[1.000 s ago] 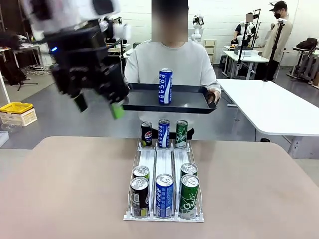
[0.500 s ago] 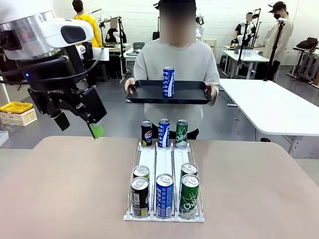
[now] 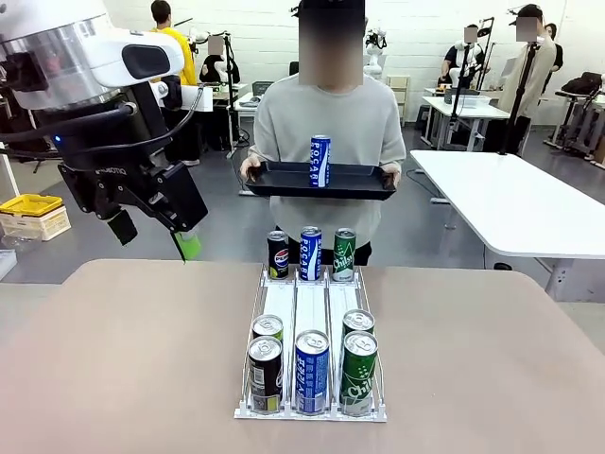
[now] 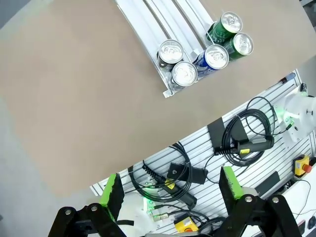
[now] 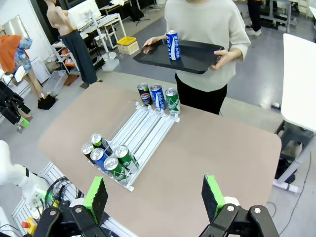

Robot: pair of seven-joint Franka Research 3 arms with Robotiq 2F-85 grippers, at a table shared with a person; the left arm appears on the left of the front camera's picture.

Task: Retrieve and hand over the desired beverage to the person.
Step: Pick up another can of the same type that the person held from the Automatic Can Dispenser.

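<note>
Currently the person (image 3: 326, 115) at the far side holds a tray (image 3: 279, 180) bearing a blue can (image 3: 320, 161); left fingers (image 3: 188, 246) and right fingers (image 5: 213, 194) stand wide, empty.

Left arm (image 3: 90, 57): cut off by the top and left edges of the front view.
Rack (image 4: 148, 29): far end cut off by the top edge of the left wrist view.
Second-row cans (image 3: 267, 327): labels hidden behind the front cans (image 3: 312, 374).
Person (image 5: 205, 24): head cut off by the top edge of the right wrist view; lower legs hidden by the table (image 5: 222, 148).

A yellow crate (image 3: 30, 204) (far left) and white table (image 3: 510, 203).
</note>
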